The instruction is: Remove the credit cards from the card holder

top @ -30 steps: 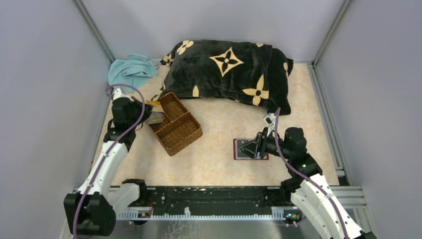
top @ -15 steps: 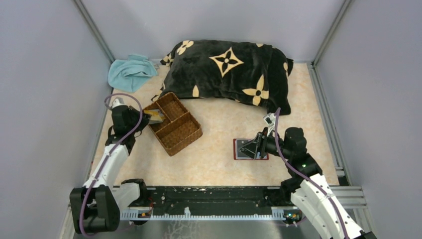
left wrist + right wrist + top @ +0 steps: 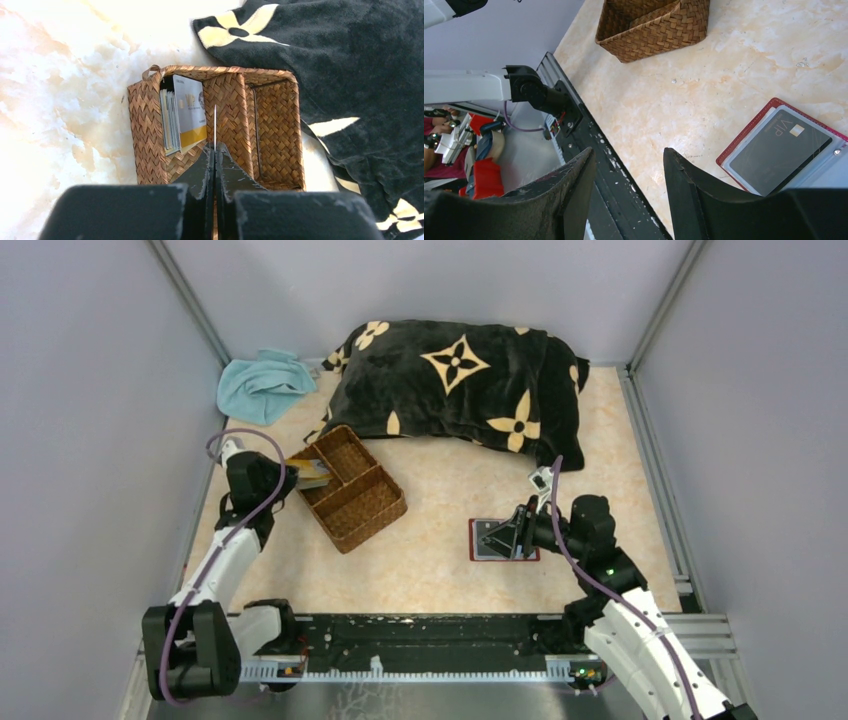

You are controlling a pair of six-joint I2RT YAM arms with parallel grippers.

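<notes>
At the left, seen from above, the left gripper (image 3: 300, 472) holds a card (image 3: 316, 475) over the basket (image 3: 372, 516); the card holder (image 3: 478, 552) lies open well to the right, under the right gripper (image 3: 510, 537). From the left wrist, the fingers pinch that card edge-on (other cards (image 3: 182, 117) already stand in one compartment). From the right wrist, the fingers are spread; a dark card (image 3: 776, 150) sits in the holder. Drop-off, I judge: next, release.

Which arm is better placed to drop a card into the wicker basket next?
Left. The left gripper is shut on a card above the wicker basket, where other cards stand. The right gripper is open and empty at the card holder, far from the basket.
</notes>
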